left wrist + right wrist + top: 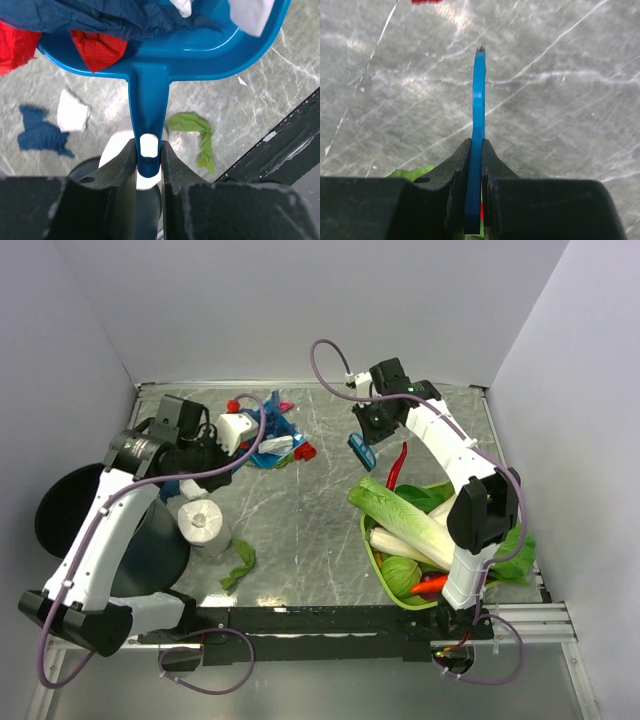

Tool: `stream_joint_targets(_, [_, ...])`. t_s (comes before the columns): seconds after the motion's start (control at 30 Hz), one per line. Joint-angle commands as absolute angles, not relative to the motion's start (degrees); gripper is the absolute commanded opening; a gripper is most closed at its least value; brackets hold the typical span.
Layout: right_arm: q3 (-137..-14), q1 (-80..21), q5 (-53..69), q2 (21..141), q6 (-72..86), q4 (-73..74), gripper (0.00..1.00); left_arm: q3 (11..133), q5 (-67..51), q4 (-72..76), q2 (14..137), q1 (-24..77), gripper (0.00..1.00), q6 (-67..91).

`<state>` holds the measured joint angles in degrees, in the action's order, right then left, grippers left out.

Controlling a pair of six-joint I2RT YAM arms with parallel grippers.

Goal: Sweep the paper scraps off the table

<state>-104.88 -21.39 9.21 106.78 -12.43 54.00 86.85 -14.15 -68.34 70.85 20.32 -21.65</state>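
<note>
Paper scraps (280,443), seen from overhead, lie mostly heaped in the blue dustpan (260,460) at eleven o'clock of the table (300,530); a green scrap (238,562) lies loose at seven. Left wrist view: the left gripper (149,150) pinches the pan handle (149,95). Right wrist view: the right gripper (475,145) clamps the blue brush (479,100) edge-on. We judge the scraps feather-light and soft; push with bristles, never pinch.
</note>
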Motion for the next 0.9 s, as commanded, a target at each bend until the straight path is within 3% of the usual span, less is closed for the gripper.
stream_joint_targets(0.0, [-102.14, -21.71, 9.67, 100.64, -11.6, 52.56, 0.0, 89.56, -13.45, -71.89, 66.9, 17.32, 0.01, -20.65])
stream_joint_targets(0.87, [-100.37, -25.13, 11.95, 101.34, -12.3, 54.32, 0.0, 86.57, -7.04, -78.57, 49.13, -3.51, 0.01, -17.76])
